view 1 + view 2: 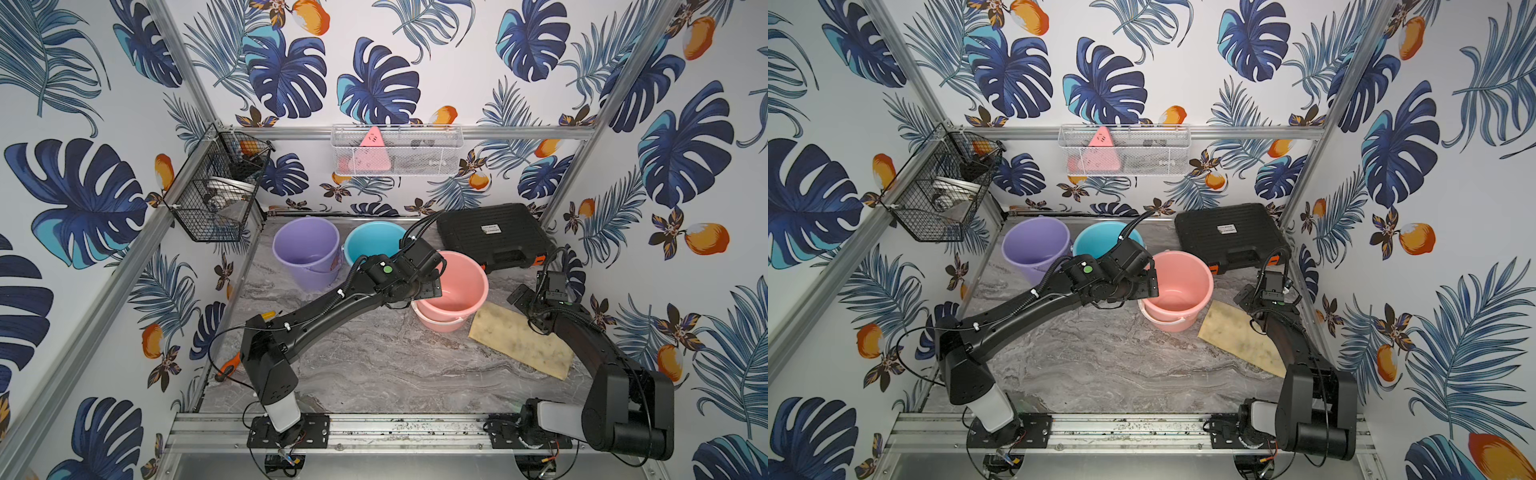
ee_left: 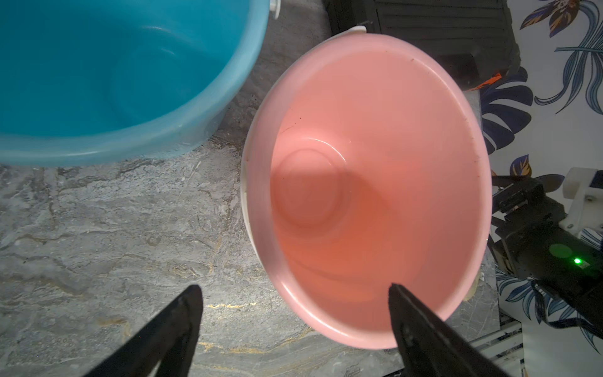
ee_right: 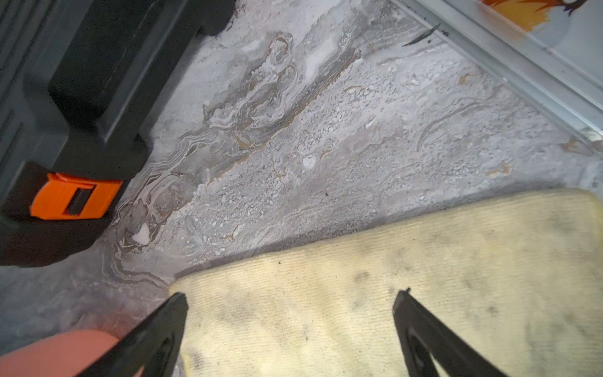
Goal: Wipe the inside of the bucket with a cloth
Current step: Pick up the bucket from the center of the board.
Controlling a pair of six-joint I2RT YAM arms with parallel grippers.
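The cloth (image 1: 519, 338) lies flat just right of the pink bucket (image 1: 465, 286). Right gripper (image 3: 292, 295) hovers over the cloth's far end, wide and empty: best pinch that edge deep. Left gripper (image 2: 294, 286), also wide, straddles the bucket's left rim.

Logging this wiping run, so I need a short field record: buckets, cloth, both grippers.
buckets: purple bucket, blue bucket, pink bucket, all upright on the table
cloth: flat on the table beside the pink bucket, unheld
left gripper: open, over the pink bucket's rim
right gripper: open, empty, over the cloth's end
case: black, shut, behind the pink bucket
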